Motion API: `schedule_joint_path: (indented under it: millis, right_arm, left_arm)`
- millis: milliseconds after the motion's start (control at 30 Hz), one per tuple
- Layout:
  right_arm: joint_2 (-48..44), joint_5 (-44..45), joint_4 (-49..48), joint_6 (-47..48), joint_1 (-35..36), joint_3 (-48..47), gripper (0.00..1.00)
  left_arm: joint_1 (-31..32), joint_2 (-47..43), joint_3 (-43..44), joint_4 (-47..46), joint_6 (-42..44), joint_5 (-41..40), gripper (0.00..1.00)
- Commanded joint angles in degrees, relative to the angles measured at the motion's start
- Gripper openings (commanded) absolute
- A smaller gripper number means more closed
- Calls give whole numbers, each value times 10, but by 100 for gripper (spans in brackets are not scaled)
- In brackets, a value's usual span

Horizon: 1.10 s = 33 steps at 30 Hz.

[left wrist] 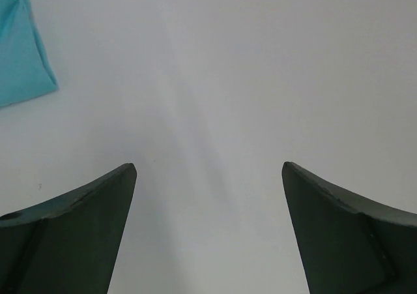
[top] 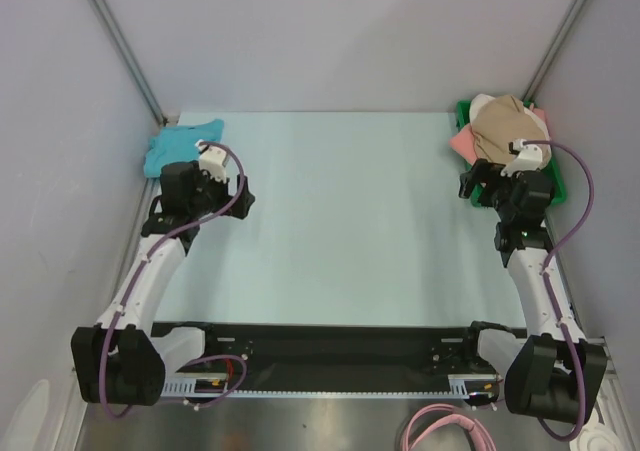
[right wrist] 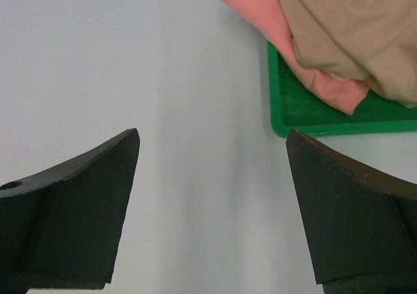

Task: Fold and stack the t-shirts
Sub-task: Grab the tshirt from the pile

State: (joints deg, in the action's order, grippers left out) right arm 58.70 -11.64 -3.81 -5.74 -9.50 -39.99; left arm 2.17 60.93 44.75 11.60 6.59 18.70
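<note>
A tan t-shirt point(top: 505, 126) lies crumpled on top of a pile in the green tray at the back right, over a coral-pink shirt point(top: 462, 141) and a cream-white one point(top: 483, 101). A teal-blue shirt point(top: 180, 143) lies folded at the back left. My right gripper point(top: 480, 186) is open and empty, just in front and left of the tray. In the right wrist view my right gripper point(right wrist: 212, 133) is over bare table, with the tan shirt point(right wrist: 358, 27) and the pink shirt point(right wrist: 260, 14) ahead to the right. My left gripper point(top: 232, 196) is open and empty, in front and right of the teal shirt point(left wrist: 23, 53).
The green plastic tray point(right wrist: 293, 105) stands against the right wall, its near left corner close to my right fingers. Grey walls close in the table on the left, back and right. The light table top point(top: 340, 211) lies between the arms.
</note>
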Motion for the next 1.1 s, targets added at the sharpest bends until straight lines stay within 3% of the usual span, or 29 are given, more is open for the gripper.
schedule_joint_path:
  millis: [0, 100, 233, 333, 367, 433, 700, 900, 933, 967, 1033, 1067]
  right_arm:
    - [6, 57, -1, 27, -3, -51, 100]
    - [19, 54, 21, 102, -3, -84, 100]
    - [94, 42, 6, 164, -3, -114, 96]
    - [171, 82, 21, 171, -5, -191, 80]
    - [233, 75, 54, 174, -13, -218, 70]
    - [287, 68, 72, 167, -22, -292, 65]
    - [538, 100, 108, 157, -53, -491, 66]
    - [635, 116, 123, 152, -61, -588, 64]
    - [640, 116, 122, 151, -63, -591, 59]
    - [643, 116, 123, 151, -65, -598, 40]
    - [642, 114, 123, 149, -67, -597, 24]
    - [637, 113, 121, 147, -68, -589, 6]
  left_arm:
    - [-2, 16, 56, 100, 44, 36, 100]
    - [-2, -1, 48, 87, 18, 6, 100]
    - [-8, 19, 71, 124, 19, 40, 100]
    - [-9, 14, 67, 127, 32, 58, 100]
    - [-9, 9, 62, 116, 32, 55, 100]
    - [-8, -11, 47, 108, 33, 49, 100]
    - [-7, -73, 15, 71, 38, 50, 97]
    - [-4, -76, 14, 68, 43, 58, 95]
    - [-3, -75, 14, 68, 42, 58, 95]
    - [-2, -70, 15, 68, 45, 56, 95]
    - [-2, -68, 15, 68, 45, 55, 94]
    - [-2, -64, 15, 68, 46, 52, 94]
